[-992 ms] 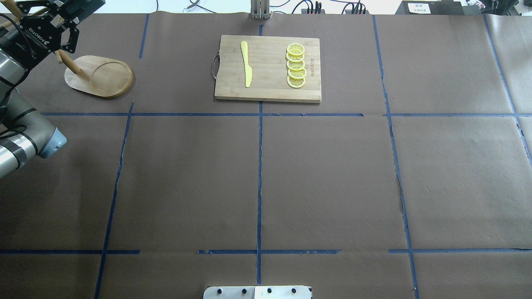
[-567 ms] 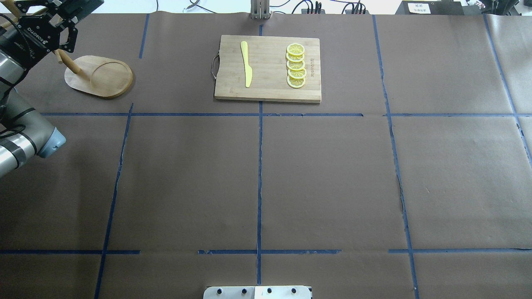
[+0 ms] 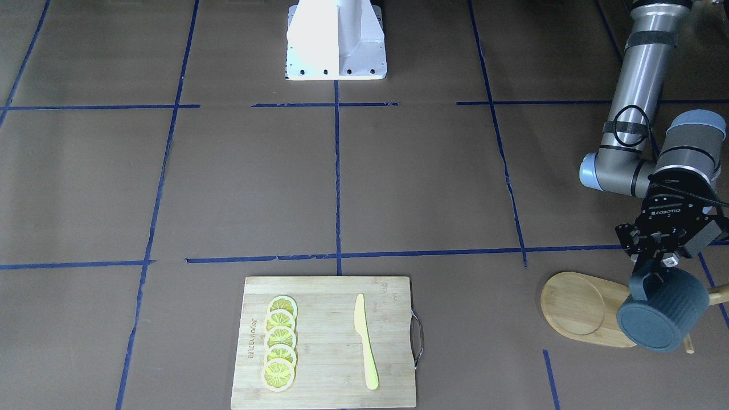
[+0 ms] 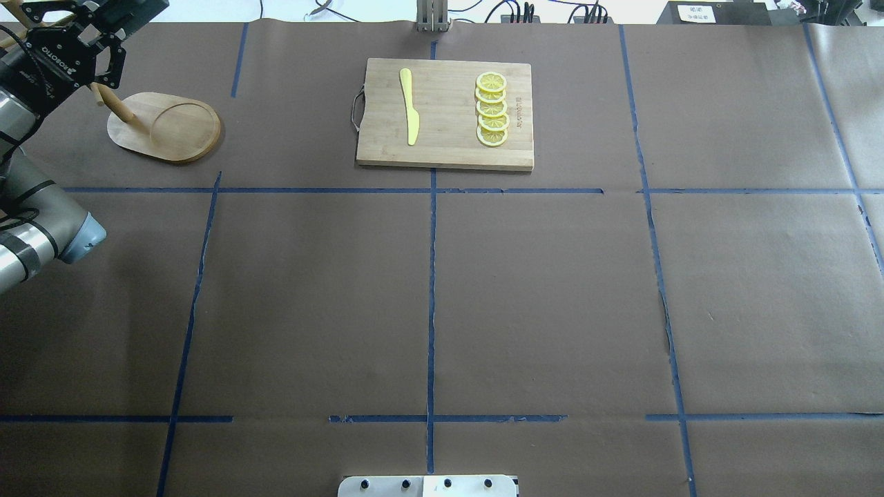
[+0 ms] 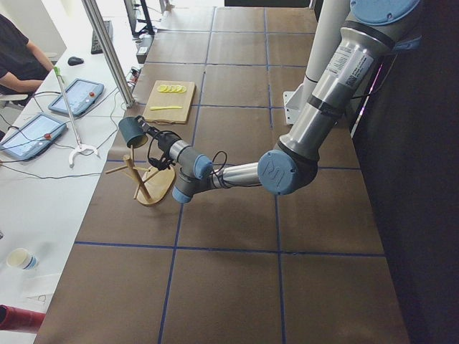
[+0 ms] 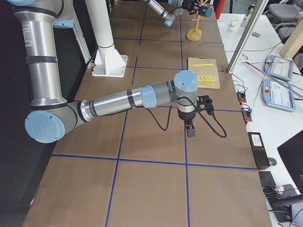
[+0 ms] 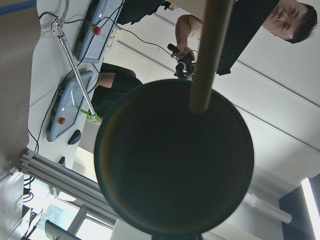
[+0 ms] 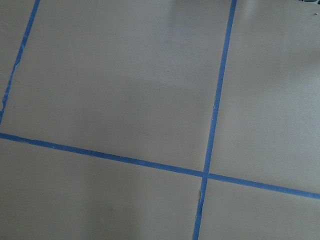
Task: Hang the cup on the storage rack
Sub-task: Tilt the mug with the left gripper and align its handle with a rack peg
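Observation:
My left gripper (image 3: pixel 656 277) is shut on the handle of the dark blue-grey ribbed cup (image 3: pixel 660 316) and holds it on its side in the air, bottom toward the front camera. The cup hangs over the post end of the bamboo storage rack (image 3: pixel 581 310). In the left wrist view a peg (image 7: pixel 207 55) crosses in front of the cup's dark mouth (image 7: pixel 172 165). Overhead, the left gripper (image 4: pixel 72 48) is above the rack's post (image 4: pixel 116 105); the cup is hidden there. My right gripper (image 6: pixel 190 128) points down over the table's middle; I cannot tell if it is open.
A bamboo cutting board (image 4: pixel 449 148) with a yellow knife (image 4: pixel 410 107) and several lemon slices (image 4: pixel 492 109) lies at the far middle. The robot base (image 3: pixel 336 40) stands at the near edge. Operators and tablets (image 5: pixel 75 97) are beyond the far edge.
My left gripper with the cup has hardly moved over the rack. The rack and the board have not moved.

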Robot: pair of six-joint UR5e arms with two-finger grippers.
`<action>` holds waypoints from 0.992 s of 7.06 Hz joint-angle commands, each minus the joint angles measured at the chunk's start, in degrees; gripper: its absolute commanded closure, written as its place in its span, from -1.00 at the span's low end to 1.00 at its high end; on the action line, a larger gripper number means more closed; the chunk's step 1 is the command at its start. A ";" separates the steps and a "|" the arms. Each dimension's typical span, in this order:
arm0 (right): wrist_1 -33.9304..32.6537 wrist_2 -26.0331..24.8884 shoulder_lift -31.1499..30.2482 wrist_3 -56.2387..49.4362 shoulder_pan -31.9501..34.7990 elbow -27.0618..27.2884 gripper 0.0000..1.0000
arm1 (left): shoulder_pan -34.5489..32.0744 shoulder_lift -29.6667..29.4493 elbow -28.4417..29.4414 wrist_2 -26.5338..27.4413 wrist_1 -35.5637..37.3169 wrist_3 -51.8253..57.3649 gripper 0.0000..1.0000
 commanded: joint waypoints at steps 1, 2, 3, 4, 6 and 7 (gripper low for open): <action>0.00 0.00 0.09 0.00 0.00 0.00 -0.99 | -0.02 0.94 0.00 -0.16 -0.15 -0.16 1.00; 0.00 0.00 0.00 0.00 0.00 0.00 -0.99 | -0.02 1.47 0.00 -0.16 -0.50 -0.16 1.00; 0.00 0.00 0.00 0.00 0.00 0.00 -0.99 | -0.02 2.26 0.17 -0.16 -1.46 -0.16 1.00; 0.00 0.00 -0.09 0.00 0.00 0.00 -0.99 | -0.02 2.27 0.26 -0.16 -2.08 -0.25 1.00; 0.00 0.00 -0.09 0.00 0.00 0.00 -0.99 | 0.07 2.36 0.35 -0.07 -3.22 -3.40 1.00; 0.00 -0.09 0.00 0.00 0.00 0.00 -0.99 | 0.07 2.27 0.35 -0.16 -3.40 -3.67 1.00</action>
